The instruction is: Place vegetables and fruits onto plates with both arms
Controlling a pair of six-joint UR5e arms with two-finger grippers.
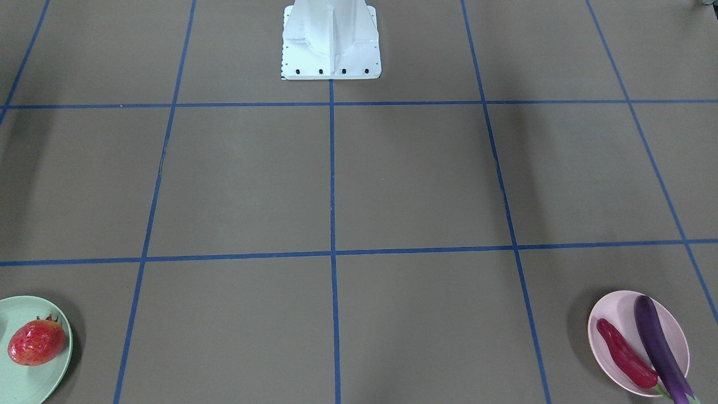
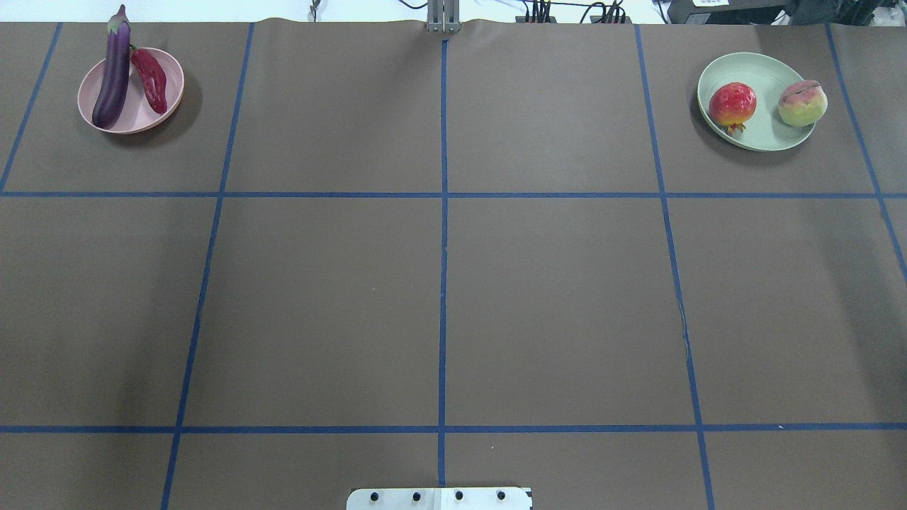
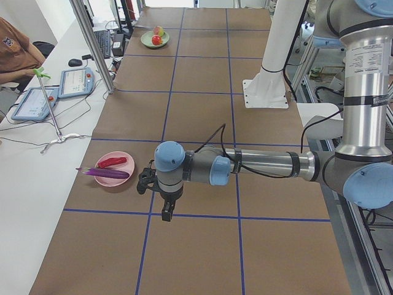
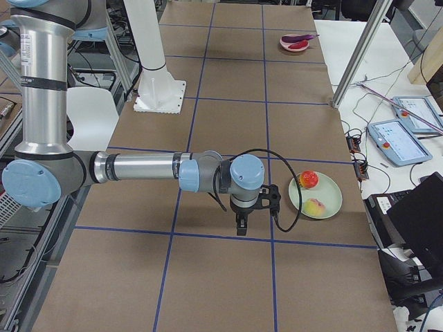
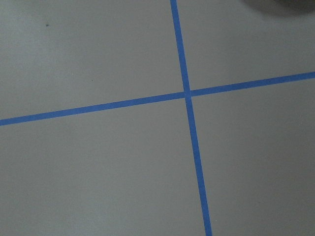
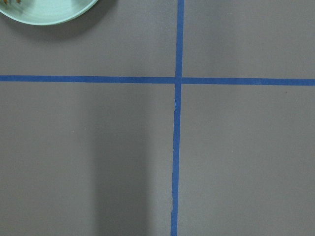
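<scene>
The purple eggplant [image 2: 113,71] and the red chili [image 2: 152,79] lie side by side on the pink plate [image 2: 131,122] at the far left; the eggplant's end sticks out over the rim. On the mint green plate [image 2: 765,71] at the far right sit the red-orange bumpy fruit [image 2: 733,104] and the peach [image 2: 802,103]. My left gripper [image 3: 166,212] hangs above the table a short way from the pink plate [image 3: 113,179]. My right gripper [image 4: 240,225] hangs near the mint plate [image 4: 333,198]. Neither holds anything; whether they are open or shut, I cannot tell.
Blue tape lines [image 2: 443,212] divide the brown table into squares. The white base block [image 1: 331,42] stands at the robot's edge. A metal post [image 3: 92,49], tablets [image 3: 75,82] and a seated person [image 3: 15,49] are at the operators' side. The mint plate's rim [image 6: 44,12] shows in the right wrist view.
</scene>
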